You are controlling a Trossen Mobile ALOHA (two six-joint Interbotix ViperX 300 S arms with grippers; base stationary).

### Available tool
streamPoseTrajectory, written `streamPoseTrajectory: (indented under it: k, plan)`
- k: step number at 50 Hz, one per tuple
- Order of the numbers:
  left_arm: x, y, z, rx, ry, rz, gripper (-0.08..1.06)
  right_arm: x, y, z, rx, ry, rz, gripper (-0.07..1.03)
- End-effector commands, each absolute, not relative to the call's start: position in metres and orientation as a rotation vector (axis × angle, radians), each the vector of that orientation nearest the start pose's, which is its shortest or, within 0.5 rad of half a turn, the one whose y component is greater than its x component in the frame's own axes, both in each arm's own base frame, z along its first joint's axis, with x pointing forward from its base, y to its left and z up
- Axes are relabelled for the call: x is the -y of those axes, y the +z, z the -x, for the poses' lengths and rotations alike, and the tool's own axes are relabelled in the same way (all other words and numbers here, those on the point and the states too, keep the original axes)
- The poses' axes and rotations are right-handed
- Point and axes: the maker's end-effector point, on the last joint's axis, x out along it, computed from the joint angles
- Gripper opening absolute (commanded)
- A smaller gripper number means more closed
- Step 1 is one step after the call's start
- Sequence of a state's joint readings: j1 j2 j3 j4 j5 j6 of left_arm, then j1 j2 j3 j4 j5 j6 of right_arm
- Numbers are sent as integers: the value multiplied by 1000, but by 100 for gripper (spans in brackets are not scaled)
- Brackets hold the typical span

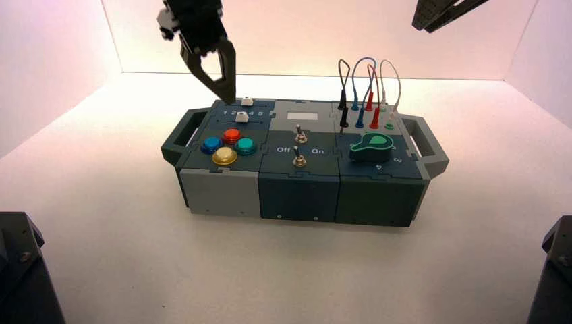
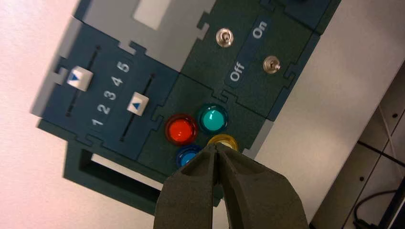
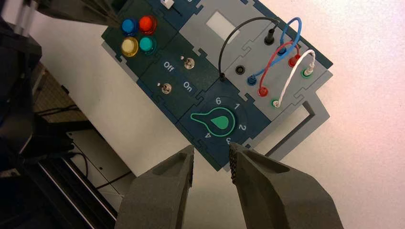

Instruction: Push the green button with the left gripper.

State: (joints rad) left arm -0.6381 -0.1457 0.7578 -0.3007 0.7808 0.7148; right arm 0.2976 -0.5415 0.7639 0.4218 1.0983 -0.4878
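The green button [image 1: 245, 145] is a teal dome on the box's left block, beside the red button [image 1: 231, 135], blue button [image 1: 211, 144] and yellow button [image 1: 224, 156]. It also shows in the left wrist view [image 2: 212, 119] and the right wrist view [image 3: 146, 44]. My left gripper [image 1: 228, 96] is shut and empty, hanging low over the box's left block. In the left wrist view its tips [image 2: 216, 147] overlap the yellow button [image 2: 224, 140] and the blue button [image 2: 187, 155]. My right gripper [image 3: 210, 160] is open, raised high at the back right [image 1: 442, 13].
The box [image 1: 222, 192] has two white sliders [image 2: 79, 78] with numbers 1 to 5, two toggle switches [image 2: 224, 37] lettered Off and On, a green rotary knob [image 1: 371, 146], and looped wires [image 1: 367, 84] in sockets. Handles [image 1: 177, 138] stick out at both ends.
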Motion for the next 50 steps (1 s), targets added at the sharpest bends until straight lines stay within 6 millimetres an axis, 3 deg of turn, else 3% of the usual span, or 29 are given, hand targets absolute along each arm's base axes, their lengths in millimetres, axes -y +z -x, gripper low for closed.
streamPoseTrajectory:
  k: [1, 50]
  plan:
    - [213, 94, -221, -1161, -1054, -694, -3, -133, 199, -209, -1176, 767, 192, 41]
    - [229, 53, -229, -1235, -1065, -727, -3, -134, 209, -214, -1130, 761, 196, 41]
